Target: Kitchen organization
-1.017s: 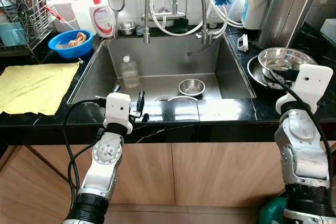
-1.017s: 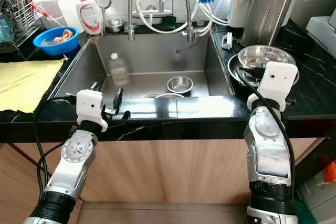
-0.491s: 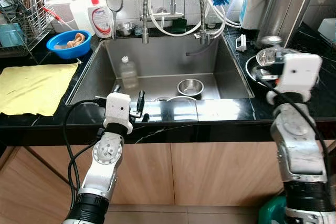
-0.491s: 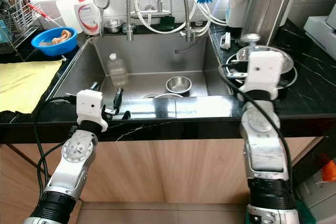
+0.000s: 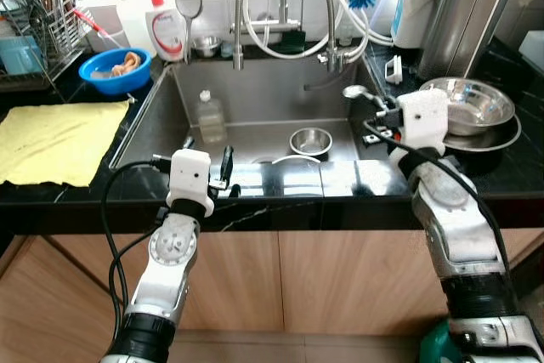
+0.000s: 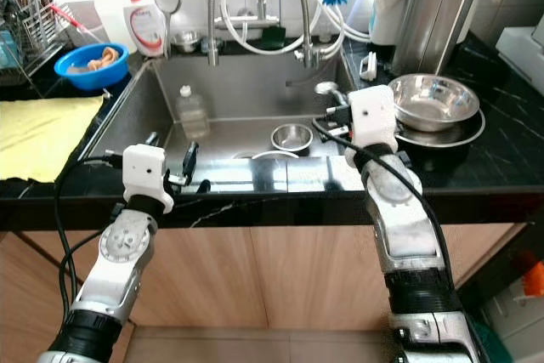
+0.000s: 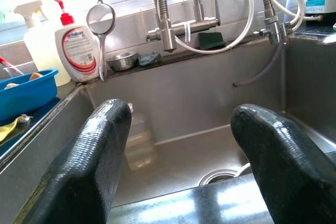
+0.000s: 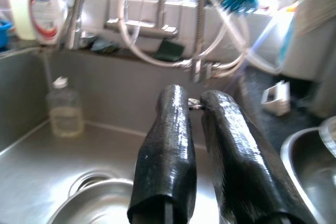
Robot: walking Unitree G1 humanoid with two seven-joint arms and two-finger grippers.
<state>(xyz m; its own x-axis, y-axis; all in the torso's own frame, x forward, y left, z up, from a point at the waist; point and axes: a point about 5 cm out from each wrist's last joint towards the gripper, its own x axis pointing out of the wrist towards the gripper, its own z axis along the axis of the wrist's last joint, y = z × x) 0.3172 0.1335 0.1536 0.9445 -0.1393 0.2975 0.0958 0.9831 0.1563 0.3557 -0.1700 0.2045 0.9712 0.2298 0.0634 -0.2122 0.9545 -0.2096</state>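
Note:
My right gripper [image 5: 374, 113] hangs over the right side of the steel sink [image 5: 263, 91], shut on the handle of a small metal spoon [image 5: 354, 92] whose round bowl sticks out beyond the fingers [image 8: 173, 145]. Stacked steel bowls [image 5: 473, 109] rest on the black counter to its right. Inside the sink are a small steel bowl [image 5: 310, 139], a clear plastic bottle [image 5: 209, 116] standing upright and a round steel rim [image 5: 293, 160] at the front. My left gripper [image 5: 209, 152] stays open at the sink's front edge, holding nothing.
A yellow cloth [image 5: 55, 138] lies on the counter at the left, with a blue bowl [image 5: 113, 68] and a dish rack [image 5: 34, 31] behind it. A soap bottle [image 5: 167, 27], taps and hoses line the back. A tall steel canister [image 5: 459, 6] stands at the back right.
My right gripper swung left from above the stacked bowls to over the sink, carrying the spoon with it. The left arm has not moved.

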